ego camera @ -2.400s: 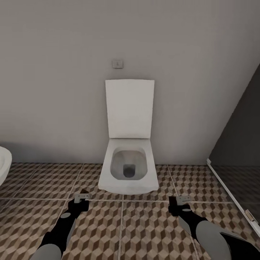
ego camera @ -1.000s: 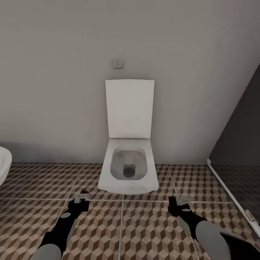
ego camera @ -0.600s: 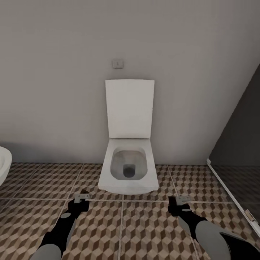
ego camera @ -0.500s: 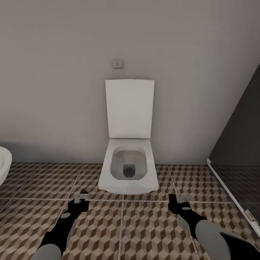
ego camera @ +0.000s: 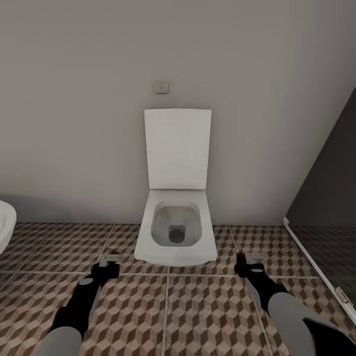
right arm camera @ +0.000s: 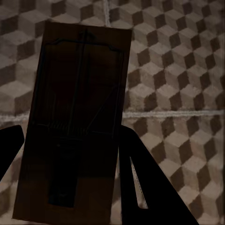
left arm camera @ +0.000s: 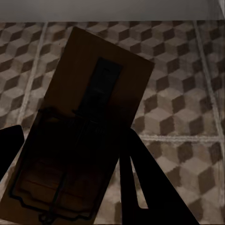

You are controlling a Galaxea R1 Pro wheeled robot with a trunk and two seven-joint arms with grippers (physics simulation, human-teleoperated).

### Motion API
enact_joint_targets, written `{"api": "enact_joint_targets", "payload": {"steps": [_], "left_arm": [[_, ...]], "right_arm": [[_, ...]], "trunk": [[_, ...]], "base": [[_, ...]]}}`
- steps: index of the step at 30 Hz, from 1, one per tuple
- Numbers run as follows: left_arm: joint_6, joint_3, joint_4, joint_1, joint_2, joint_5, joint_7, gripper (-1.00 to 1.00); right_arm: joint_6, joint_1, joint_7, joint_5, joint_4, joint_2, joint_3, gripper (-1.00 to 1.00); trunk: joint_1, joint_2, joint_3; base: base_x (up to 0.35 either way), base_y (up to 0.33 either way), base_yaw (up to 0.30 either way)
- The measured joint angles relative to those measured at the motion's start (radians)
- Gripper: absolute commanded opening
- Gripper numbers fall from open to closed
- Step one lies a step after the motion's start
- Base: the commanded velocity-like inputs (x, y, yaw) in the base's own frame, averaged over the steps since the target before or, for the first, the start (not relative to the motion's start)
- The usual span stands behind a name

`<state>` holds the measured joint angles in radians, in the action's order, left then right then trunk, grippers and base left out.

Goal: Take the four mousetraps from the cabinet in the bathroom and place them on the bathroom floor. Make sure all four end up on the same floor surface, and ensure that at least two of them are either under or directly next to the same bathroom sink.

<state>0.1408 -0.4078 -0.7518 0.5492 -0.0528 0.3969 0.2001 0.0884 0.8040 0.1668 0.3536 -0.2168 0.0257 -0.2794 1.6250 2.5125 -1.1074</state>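
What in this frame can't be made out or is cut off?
- Left mousetrap: near end cut by the left wrist view's edge, dark in shadow.
- Right mousetrap: wire parts barely legible, shadowed.
- White fixture: cut by the head view's left edge; kind unclear.
- Wall plate: too small to read.

mousetrap: matt wood (dark wire metal) | bathroom floor: matt patterned tile | toilet: smooth white

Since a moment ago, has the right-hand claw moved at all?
Yes. The right gripper has edged forward toward the wall, judged against the toilet, which stayed put.
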Motion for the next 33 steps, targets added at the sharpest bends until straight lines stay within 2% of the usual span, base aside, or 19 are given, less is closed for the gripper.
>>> {"api": "enact_joint_targets", "payload": {"steps": [1, 5, 7, 10, 14, 17, 18, 20, 23, 27, 28, 33], "left_arm": [[0.014, 0.001, 0.001, 0.005, 0.002, -0.001, 0.033, -1.00], [0.025, 0.003, 0.016, 0.022, 0.000, -0.002, 0.072, -1.00], [0.021, 0.005, 0.080, 0.061, 0.000, 0.002, 0.084, -1.00], [0.018, 0.001, 0.203, 0.130, 0.006, 0.016, 0.090, -1.00], [0.016, 0.003, 0.255, 0.164, 0.018, 0.014, 0.090, -1.00], [0.015, 0.002, 0.259, 0.171, 0.017, 0.011, 0.084, -1.00], [0.015, 0.002, 0.257, 0.172, 0.016, 0.010, 0.079, -1.00], [0.015, 0.000, 0.248, 0.174, 0.003, 0.003, 0.031, -1.00], [0.015, 0.001, 0.245, 0.175, -0.001, -0.009, -0.046, -1.00], [0.011, 0.001, 0.244, 0.176, -0.001, -0.013, -0.087, -1.00], [-0.022, 0.001, 0.246, 0.176, 0.001, -0.016, -0.100, -1.00], [-0.051, -0.002, 0.247, 0.176, -0.001, -0.018, -0.111, -1.00]], "right_arm": [[0.011, 0.002, 0.000, 0.000, -0.012, -0.001, 0.000, -1.00], [0.024, 0.004, 0.000, -0.001, -0.026, -0.017, 0.001, -1.00], [0.027, 0.005, -0.001, 0.002, -0.031, -0.030, 0.000, -1.00], [0.030, 0.018, 0.000, -0.001, -0.034, -0.036, 0.003, -1.00], [0.037, 0.051, 0.000, -0.003, -0.023, -0.040, 0.003, -1.00], [0.040, 0.065, 0.000, -0.002, -0.020, -0.044, 0.002, -1.00], [0.040, 0.068, 0.000, -0.002, -0.019, -0.045, 0.002, -1.00], [0.041, 0.073, 0.000, -0.001, -0.019, -0.048, 0.002, -1.00], [0.041, 0.075, 0.000, -0.002, -0.019, -0.057, 0.002, -1.00], [0.038, 0.076, 0.000, -0.003, -0.019, -0.064, 0.002, -1.00], [0.036, 0.076, 0.000, -0.003, -0.019, -0.065, 0.002, -1.00], [0.035, 0.076, 0.000, -0.003, -0.019, -0.067, 0.002, -1.00]], "trunk": [[0.000, 0.000, 0.000], [0.000, 0.000, 0.000], [0.000, 0.000, 0.000], [0.000, 0.000, 0.000], [0.000, 0.000, 0.000], [0.000, 0.000, 0.000], [0.000, 0.000, 0.000], [0.000, 0.000, 0.000], [0.000, 0.000, 0.000], [0.000, 0.000, 0.000], [0.000, 0.000, 0.000], [0.000, 0.000, 0.000]], "base": [[0.000, 0.000, 0.000], [0.000, 0.000, 0.000], [0.000, 0.000, 0.000], [0.000, 0.000, 0.000], [0.000, 0.000, 0.000], [0.000, 0.000, 0.000], [0.000, 0.000, 0.000], [0.000, 0.000, 0.000], [0.000, 0.000, 0.000], [0.000, 0.000, 0.000], [0.000, 0.000, 0.000], [0.000, 0.000, 0.000]]}}
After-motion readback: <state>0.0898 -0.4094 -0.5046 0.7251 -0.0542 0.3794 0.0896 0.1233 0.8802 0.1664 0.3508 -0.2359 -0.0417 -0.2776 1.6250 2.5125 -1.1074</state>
